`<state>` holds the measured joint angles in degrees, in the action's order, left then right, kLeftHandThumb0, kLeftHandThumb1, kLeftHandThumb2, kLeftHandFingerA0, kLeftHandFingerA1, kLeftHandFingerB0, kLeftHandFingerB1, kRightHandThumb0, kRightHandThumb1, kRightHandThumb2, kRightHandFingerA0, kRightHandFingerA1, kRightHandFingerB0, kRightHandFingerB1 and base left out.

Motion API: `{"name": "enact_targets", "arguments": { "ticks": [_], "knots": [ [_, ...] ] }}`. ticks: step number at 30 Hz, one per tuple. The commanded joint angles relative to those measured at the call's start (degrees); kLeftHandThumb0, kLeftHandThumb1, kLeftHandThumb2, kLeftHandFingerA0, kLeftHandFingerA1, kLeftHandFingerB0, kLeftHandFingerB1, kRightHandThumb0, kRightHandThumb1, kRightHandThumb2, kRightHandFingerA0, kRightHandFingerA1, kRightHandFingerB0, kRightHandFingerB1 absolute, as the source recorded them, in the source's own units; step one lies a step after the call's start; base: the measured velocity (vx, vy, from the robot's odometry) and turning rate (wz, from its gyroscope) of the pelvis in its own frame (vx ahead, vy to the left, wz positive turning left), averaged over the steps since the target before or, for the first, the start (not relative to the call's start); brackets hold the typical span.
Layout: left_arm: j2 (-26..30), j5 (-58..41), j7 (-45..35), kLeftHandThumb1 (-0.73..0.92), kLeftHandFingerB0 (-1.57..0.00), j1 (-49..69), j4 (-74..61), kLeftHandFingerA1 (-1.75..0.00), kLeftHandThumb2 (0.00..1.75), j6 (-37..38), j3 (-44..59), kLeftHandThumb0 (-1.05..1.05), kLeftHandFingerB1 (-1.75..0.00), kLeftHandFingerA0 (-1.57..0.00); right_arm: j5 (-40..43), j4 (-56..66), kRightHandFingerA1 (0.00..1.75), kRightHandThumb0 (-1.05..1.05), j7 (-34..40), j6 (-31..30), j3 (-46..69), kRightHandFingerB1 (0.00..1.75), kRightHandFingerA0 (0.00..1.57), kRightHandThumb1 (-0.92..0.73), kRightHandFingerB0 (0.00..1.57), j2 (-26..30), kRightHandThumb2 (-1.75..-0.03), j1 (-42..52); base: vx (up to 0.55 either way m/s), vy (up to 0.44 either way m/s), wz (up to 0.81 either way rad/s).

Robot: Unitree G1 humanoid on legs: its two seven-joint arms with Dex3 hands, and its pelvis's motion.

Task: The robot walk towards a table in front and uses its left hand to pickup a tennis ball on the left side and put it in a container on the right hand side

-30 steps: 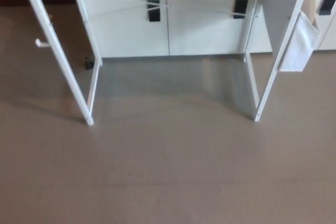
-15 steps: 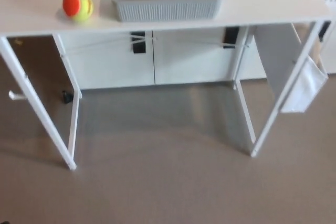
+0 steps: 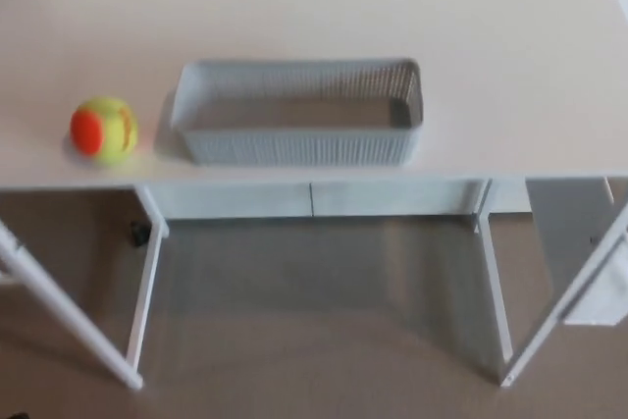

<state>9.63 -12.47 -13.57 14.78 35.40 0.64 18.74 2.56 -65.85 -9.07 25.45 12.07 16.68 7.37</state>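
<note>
Brown floor filled the lower half of my head view, with the white desk spanning the top and its thin legs running down on both sides. At the far left of the desk, near its front edge, sat the tennis ball, yellow-green with an orange patch. Just to its right, close but not touching as far as I could tell, stood the grey mesh basket, long, open-topped and empty. Neither the left hand nor the right hand showed in the picture, so I could not tell whether either was released or clenched. I judged the walk-up close to done. The reach, the grasp, the carry across and the drop into the basket were all left.
</note>
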Motion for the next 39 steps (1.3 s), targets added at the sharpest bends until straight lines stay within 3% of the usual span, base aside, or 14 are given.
{"name": "enact_targets", "arguments": {
  "ticks": [1,8,11,17,23,28,32,39],
  "knots": [
    [3.72,1.37,-2.65,0.5,-0.17,1.72,2.46,-0.52,0.93,-0.81,-0.93,0.1,-0.49,-0.17,0.05,0.04,0.58,-0.37,-0.91,0.93,-0.22,0.52,0.7,-0.36,0.53,0.25,-0.65,2.62,0.26,0.071,-0.27],
    [8.04,1.21,-6.07,0.5,-0.15,3.97,11.3,-0.52,0.93,0.92,-1.23,0.11,-0.49,-0.16,0.01,-1.19,0.57,-0.35,-1.66,0.79,-0.55,0.51,0.7,-0.39,0.54,0.19,-0.65,5.96,0.37,0.208,-0.23],
    [9.34,2.05,-4.9,0.5,-0.17,4.41,12.85,-0.55,0.93,1.8,-1.5,0.11,-0.49,-0.23,-0.64,-2.92,0.56,-0.36,-1.03,0.53,-0.94,0.51,0.68,-0.39,0.53,0.06,-0.66,5.75,0.32,0.211,-0.05],
    [10.44,1.63,-5.64,0.53,-0.15,4.34,13.49,-0.55,0.94,1.7,-1.5,0.08,-0.48,-0.24,-0.67,-3.02,0.56,-0.38,-1.37,1.99,-1.22,0.51,0.68,-0.37,0.52,-0.25,-0.66,6.31,0.05,-0.13,0.18],
    [15.05,4.72,-7.05,0.47,-0.21,6.81,11.04,-0.63,0.9,1.82,-4.28,0.01,-0.5,-0.43,-0.15,-3.72,0.57,-0.35,-1.26,0.3,-0.89,0.5,0.7,-0.39,0.53,-0.42,-0.65,4.77,0.01,-0.267,0.0],
    [16.46,-1.51,-12.06,0.51,-0.18,14.11,3.85,-0.58,0.93,-2.73,0.22,0.03,-0.5,-0.3,-0.53,-3.45,0.57,-0.35,-0.85,0.54,-1.15,0.51,0.72,-0.39,0.55,-0.02,-0.66,3.99,0.0,-0.017,-0.01],
    [16.76,-1.61,-12.56,0.49,-0.2,13.41,9.49,-0.55,0.92,-0.21,2.8,0.06,-0.5,-0.24,-0.28,-4.02,0.57,-0.37,-1.21,0.44,-0.97,0.51,0.71,-0.39,0.55,-0.24,-0.67,3.88,0.02,0.114,-0.03],
    [15.13,-2.43,-12.46,0.5,-0.19,12.75,5.19,-0.55,0.92,-1.27,4.34,0.05,-0.5,-0.23,-0.26,-3.81,0.56,-0.36,-0.54,-0.25,-1.15,0.51,0.72,-0.38,0.55,-0.46,-0.66,3.31,0.04,0.229,0.05]
  ]
}}
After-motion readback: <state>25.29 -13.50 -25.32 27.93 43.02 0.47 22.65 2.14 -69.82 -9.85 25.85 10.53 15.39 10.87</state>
